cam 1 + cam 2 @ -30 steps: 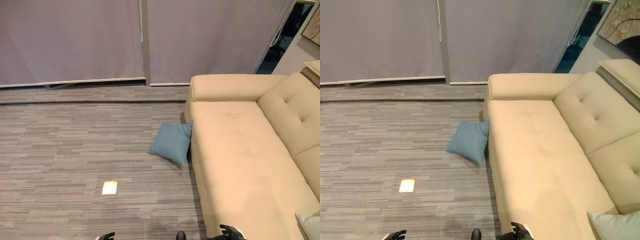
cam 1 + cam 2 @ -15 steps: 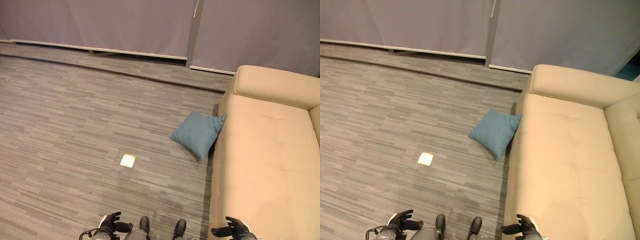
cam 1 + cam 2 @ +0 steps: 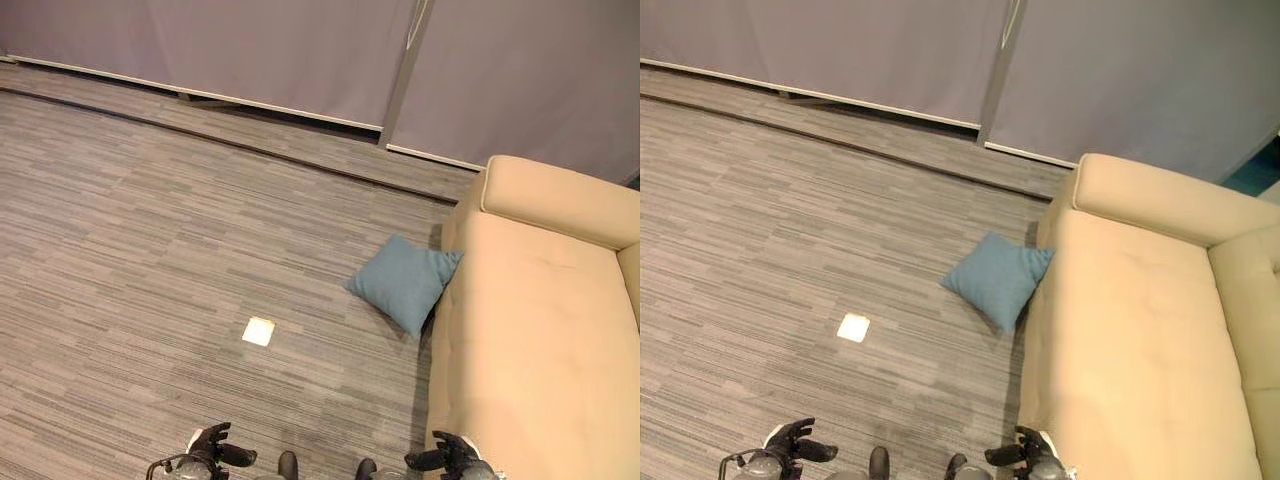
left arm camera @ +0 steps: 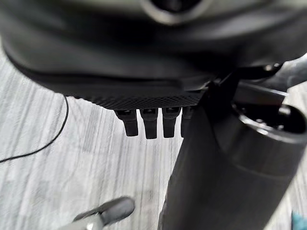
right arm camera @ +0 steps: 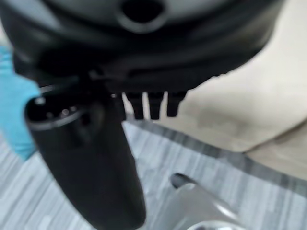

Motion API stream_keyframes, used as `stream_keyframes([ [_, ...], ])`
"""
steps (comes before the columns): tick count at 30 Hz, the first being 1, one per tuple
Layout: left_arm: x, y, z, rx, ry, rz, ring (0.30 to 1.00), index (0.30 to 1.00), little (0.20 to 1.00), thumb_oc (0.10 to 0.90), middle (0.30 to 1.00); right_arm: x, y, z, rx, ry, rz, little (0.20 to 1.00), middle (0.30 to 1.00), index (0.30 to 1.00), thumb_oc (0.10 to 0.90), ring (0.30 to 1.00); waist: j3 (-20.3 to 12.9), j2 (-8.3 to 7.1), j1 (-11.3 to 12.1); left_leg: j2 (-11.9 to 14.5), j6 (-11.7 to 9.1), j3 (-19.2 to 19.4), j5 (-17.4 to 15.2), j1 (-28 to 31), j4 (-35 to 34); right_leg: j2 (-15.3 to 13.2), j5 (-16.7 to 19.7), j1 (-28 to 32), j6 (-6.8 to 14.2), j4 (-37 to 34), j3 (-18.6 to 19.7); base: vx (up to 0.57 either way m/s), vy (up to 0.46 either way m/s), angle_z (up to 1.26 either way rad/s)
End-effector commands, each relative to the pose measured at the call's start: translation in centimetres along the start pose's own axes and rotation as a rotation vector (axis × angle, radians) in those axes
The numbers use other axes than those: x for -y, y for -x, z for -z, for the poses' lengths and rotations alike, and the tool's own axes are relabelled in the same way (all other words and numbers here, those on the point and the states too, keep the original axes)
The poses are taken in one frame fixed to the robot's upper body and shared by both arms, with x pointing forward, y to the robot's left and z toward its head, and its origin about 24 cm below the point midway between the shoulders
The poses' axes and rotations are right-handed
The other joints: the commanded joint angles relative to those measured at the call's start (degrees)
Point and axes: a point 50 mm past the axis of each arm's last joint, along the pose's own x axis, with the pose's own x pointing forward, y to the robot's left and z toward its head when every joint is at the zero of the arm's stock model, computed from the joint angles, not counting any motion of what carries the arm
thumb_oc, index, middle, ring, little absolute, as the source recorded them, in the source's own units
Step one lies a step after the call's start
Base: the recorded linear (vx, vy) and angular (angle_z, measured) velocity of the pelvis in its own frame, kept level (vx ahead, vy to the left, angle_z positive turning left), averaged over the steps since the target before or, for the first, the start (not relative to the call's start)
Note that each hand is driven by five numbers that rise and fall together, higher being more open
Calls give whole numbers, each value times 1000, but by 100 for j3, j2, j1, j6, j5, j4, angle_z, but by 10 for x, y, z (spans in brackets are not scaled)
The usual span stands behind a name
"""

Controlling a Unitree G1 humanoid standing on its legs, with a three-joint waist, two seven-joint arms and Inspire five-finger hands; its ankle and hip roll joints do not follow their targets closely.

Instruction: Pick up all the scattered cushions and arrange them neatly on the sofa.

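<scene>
The cushion (image 3: 405, 281), plain blue with no label or writing to be seen, lies on the grey striped carpet (image 3: 150, 220) with one corner touching the front of the cream sofa (image 3: 540, 330), just below the sofa's armrest. A small pale square (image 3: 259, 331), blank as far as can be told, lies on the carpet near the cushion. The left hand (image 3: 214, 449) and the right hand (image 3: 447, 455) hang low over the carpet, well apart from the cushion, both empty with fingers loosely extended.

Sofa (image 3: 540, 330) cut off at right edge.
</scene>
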Motion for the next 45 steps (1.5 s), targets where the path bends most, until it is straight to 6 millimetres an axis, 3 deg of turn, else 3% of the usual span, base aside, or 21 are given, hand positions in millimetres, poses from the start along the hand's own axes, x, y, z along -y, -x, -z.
stream_keyframes([
  [1,1,0,-2,14,10,-13,900,900,900,800,900,19,0,6,-14,38,53,900,900,900,800,900,26,46,51,-86,-203,-688,-368,-169,201,431,269,311,35,-785,268,159,-17,4],
  [3,3,0,-2,14,5,-8,900,900,900,800,900,22,0,6,-18,44,58,900,900,900,800,900,43,40,-22,-154,-217,-772,-426,-32,139,518,467,111,49,-1195,302,161,-30,28],
  [6,8,0,2,-3,-4,5,900,900,900,800,900,24,1,11,-35,52,60,900,900,900,800,900,35,4,-77,-245,-270,-957,-525,99,197,543,525,264,65,-1575,312,141,-50,54],
  [11,18,1,4,-12,-27,37,900,900,900,800,900,27,2,20,-55,27,69,900,900,900,800,900,-114,-42,-117,-85,-564,-991,-619,97,333,672,474,707,-81,-2085,222,145,-111,31],
  [13,24,0,-4,10,-34,55,900,900,900,800,900,29,2,21,-54,10,79,900,900,900,800,900,-46,-123,-130,25,-739,-778,-596,-226,963,635,445,926,-162,-2265,82,49,-105,37],
  [16,26,0,-9,27,-29,62,900,900,900,800,900,30,2,17,-45,17,82,900,900,900,800,900,41,-185,-153,171,-783,-543,-468,-549,1529,642,400,1073,-274,-2359,64,28,-64,32],
  [19,20,1,4,-16,-8,45,900,900,900,800,900,30,2,18,-47,57,68,900,900,900,800,900,0,-288,-224,285,-757,-249,-438,-722,1235,613,302,1228,-275,-2456,62,113,-25,9],
  [20,12,2,9,-24,5,25,900,900,900,800,900,29,2,16,-39,63,66,900,900,900,800,900,16,-323,-212,363,-808,-29,-47,-1121,1001,637,181,1349,-286,-2470,49,185,10,11],
  [22,6,3,15,-39,11,11,900,900,900,800,900,26,2,16,-37,69,56,900,900,900,800,900,19,-303,-190,392,-829,49,30,-1054,824,692,106,1385,-308,-2402,110,175,78,12],
  [25,-5,9,42,-117,17,-17,900,900,900,800,900,13,2,16,-39,116,10,900,900,900,800,900,-135,-313,-174,240,-673,55,-77,-673,549,586,6,1472,-206,-2132,274,225,178,-52],
  [28,-8,9,45,-128,21,-24,900,900,900,800,900,6,1,6,-7,130,-11,900,900,900,800,900,-133,-304,-145,167,-532,119,-184,-565,502,469,-4,1379,-79,-1787,334,133,197,-37],
  [29,-10,10,46,-131,21,-31,900,900,900,800,900,3,0,2,7,129,-19,900,900,900,800,900,-127,-290,-145,149,-483,141,-206,-508,450,422,38,1276,-24,-1537,341,82,225,-8],
  [31,-18,8,42,-119,10,-53,900,900,900,800,900,-3,-1,-17,69,129,-35,900,900,900,800,900,-10,-197,-233,163,-340,166,-236,-354,314,324,283,646,114,-312,448,85,225,-19],
  [32,-20,8,41,-117,13,-59,900,900,900,800,900,-5,-1,-20,81,131,-42,900,900,900,800,900,25,-180,-259,164,-319,154,-277,-300,314,310,342,518,89,-165,469,113,140,0],
  [34,-23,8,40,-116,16,-66,900,900,900,800,900,-5,-1,-23,88,137,-46,900,900,900,800,900,38,-166,-299,138,-306,117,-339,-168,268,335,315,353,37,-263,459,188,57,8],
  [37,-21,7,39,-116,35,-61,900,900,900,800,900,-3,-2,-28,95,155,-40,900,900,900,800,900,70,-214,-363,43,-304,67,-520,79,201,390,515,140,7,-1195,236,255,8,-12],
  [39,-17,7,38,-118,28,-52,900,900,900,800,900,-1,-2,-27,92,155,-35,900,900,900,800,900,73,-265,-501,-62,-326,-75,-624,300,154,576,697,7,73,-1627,401,312,-27,-27],
  [42,-14,7,36,-111,10,-44,900,900,900,800,900,-1,-2,-23,82,157,-34,900,900,900,800,900,49,-288,-537,-97,-347,-130,-758,396,191,643,704,148,15,-1747,500,212,-40,12],
  [45,-10,7,38,-115,-1,-25,900,900,900,800,900,1,-1,-10,47,149,-30,900,900,900,800,900,-68,-282,-592,21,-525,-95,-920,481,367,667,614,324,-75,-1833,383,271,-103,28],
])
